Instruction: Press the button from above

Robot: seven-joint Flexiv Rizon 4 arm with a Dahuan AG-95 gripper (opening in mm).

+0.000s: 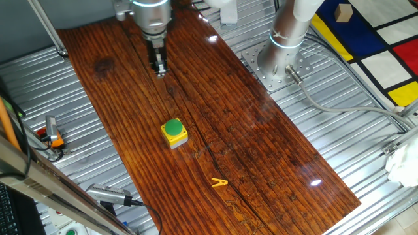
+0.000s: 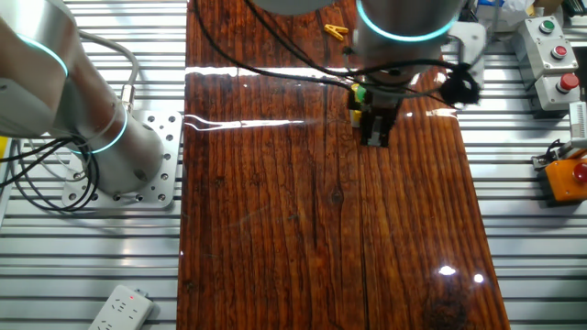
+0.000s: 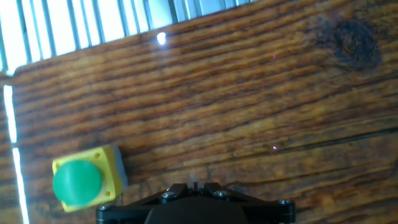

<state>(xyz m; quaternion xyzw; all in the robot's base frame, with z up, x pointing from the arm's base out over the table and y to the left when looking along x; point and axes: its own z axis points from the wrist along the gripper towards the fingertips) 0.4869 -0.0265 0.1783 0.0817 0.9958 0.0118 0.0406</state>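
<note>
The button point(image 1: 174, 130), a green dome in a yellow square box, sits near the middle of the wooden tabletop point(image 1: 248, 143). My gripper point(image 1: 159, 67) hangs above the board well behind the button, towards the far end, not over it. Its fingertips touch each other, shut on nothing. In the other fixed view the gripper point(image 2: 374, 137) stands in front of the button point(image 2: 357, 94), which is mostly hidden behind it. In the hand view the button point(image 3: 78, 180) lies at the lower left, left of the gripper point(image 3: 194, 185).
A thin yellow clothespin point(image 1: 219, 183) lies near the board's front end, beyond the button from the gripper. The arm's base point(image 1: 281, 62) stands on the metal frame beside the board. Grey button boxes point(image 2: 550, 46) and an orange device point(image 2: 569, 174) sit off the board.
</note>
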